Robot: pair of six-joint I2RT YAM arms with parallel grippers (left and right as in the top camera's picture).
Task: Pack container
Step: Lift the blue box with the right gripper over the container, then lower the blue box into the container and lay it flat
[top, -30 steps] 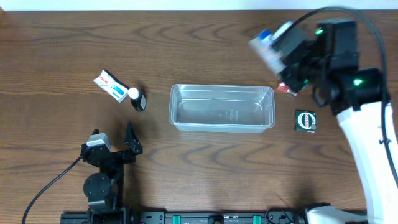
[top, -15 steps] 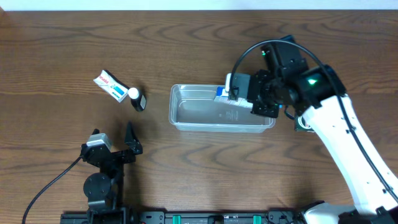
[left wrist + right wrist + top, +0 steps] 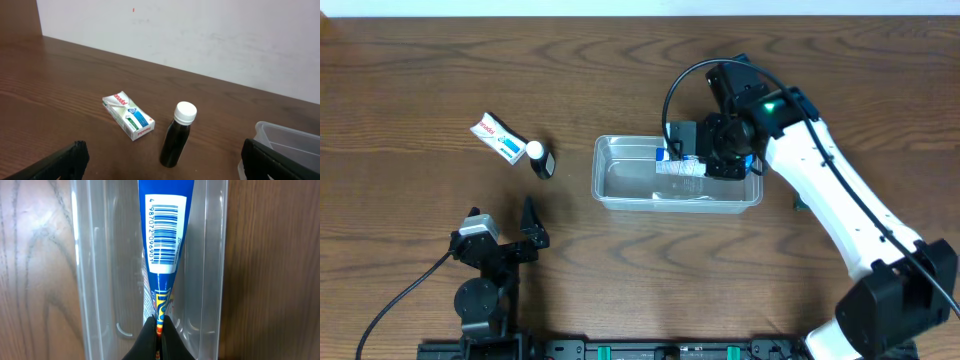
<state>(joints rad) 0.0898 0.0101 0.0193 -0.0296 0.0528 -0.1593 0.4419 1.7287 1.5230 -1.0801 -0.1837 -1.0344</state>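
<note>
Pinched tight, the right gripper point(image 3: 158, 330) is seen clamped on the narrow crimped end of a blue pack point(image 3: 165, 225) with a white barcode label, and the pack is held lengthwise within the walls of the container. Whether the pack already touches the floor of the tub cannot be told. On the wooden table point(image 3: 420, 80) the container point(image 3: 670, 205) is placed near the middle, clear and rectangular, and nothing besides the blue pack can be made out inside it. The left gripper point(image 3: 502, 226) is parked near the front edge, well apart from the tub, with its fingers spread wide and nothing between them. A white box point(image 3: 496, 138) with blue and red print is laid flat to the left of the container, and a small dark bottle point(image 3: 541, 160) with a white cap is set just beside it, with a small gap between them. The task is judged to be at an early stage: one item is being delivered but is not yet released, while the box and the bottle, at least, are left to be packed.
</note>
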